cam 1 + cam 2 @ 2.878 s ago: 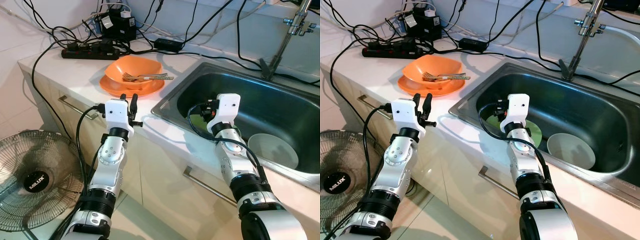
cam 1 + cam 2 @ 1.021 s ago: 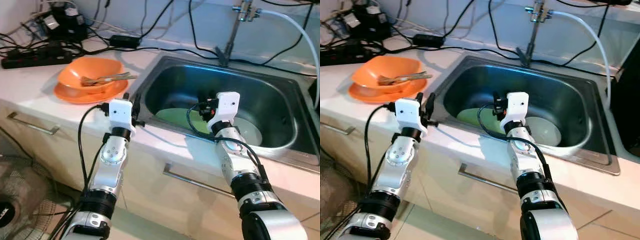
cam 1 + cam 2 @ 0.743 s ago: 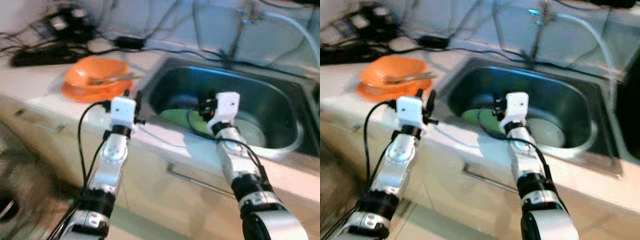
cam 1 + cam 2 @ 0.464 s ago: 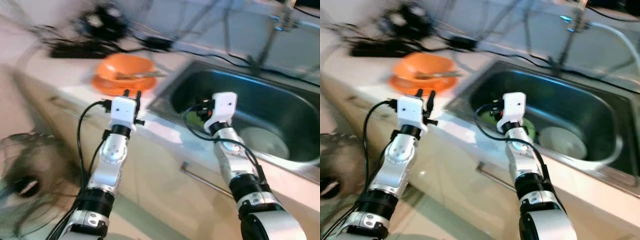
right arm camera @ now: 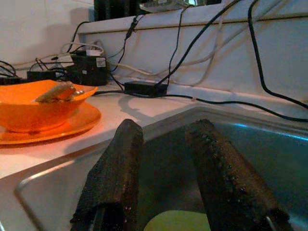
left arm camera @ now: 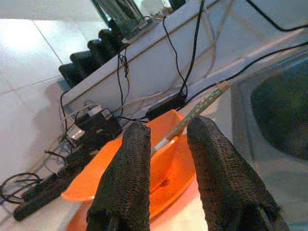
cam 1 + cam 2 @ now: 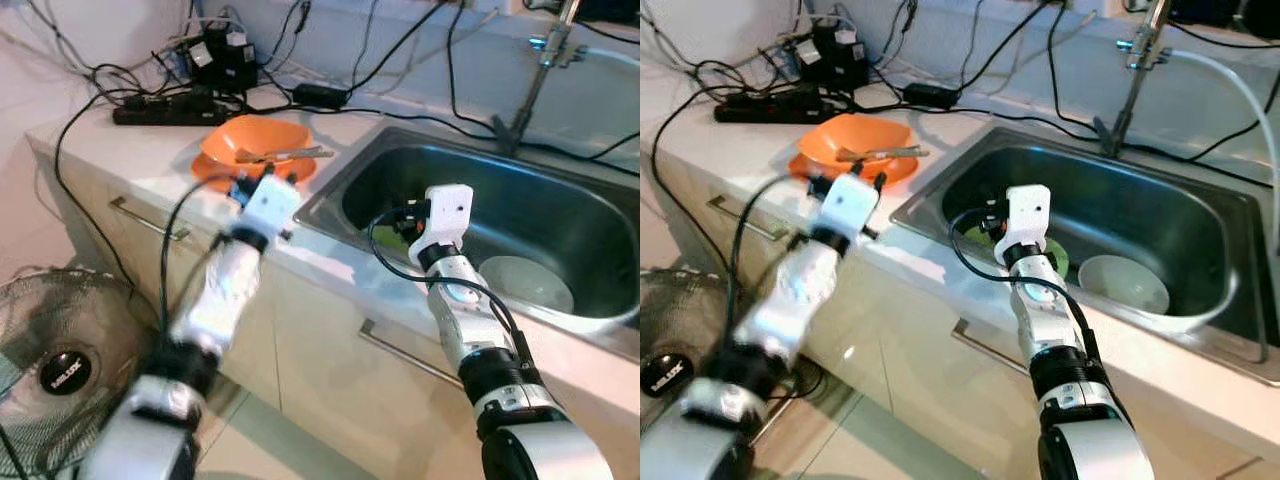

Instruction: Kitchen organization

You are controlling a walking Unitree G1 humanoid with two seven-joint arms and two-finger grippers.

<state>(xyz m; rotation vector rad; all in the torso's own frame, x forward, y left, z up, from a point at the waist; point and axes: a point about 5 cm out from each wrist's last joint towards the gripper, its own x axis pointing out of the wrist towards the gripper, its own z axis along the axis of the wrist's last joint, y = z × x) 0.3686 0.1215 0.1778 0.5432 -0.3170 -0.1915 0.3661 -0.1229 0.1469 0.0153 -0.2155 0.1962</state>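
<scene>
The orange bowl (image 7: 264,139) sits on an orange plate (image 7: 215,166) on the surface, directly ahead of the left tool (image 6: 166,149), whose fingers stand parted and empty. The cutlery (image 7: 285,153) lies lengthwise toward the sink (image 7: 590,215), where the right tool (image 5: 163,159) hangs open and empty.

An orange bowl (image 7: 254,140) sits on an orange plate (image 7: 215,172) just beyond the left gripper (image 6: 166,144), whose fingers (image 6: 126,178) are black with a rough woven texture. Below the right gripper (image 5: 161,168), also black-fingered, lies a lime-green plate (image 7: 1055,256) in the steel-grey sink (image 7: 560,195), with a pale white bowl (image 7: 1124,283) beside it. The counter (image 7: 110,135) is cream-white, crossed by black cables (image 7: 90,100).
</scene>
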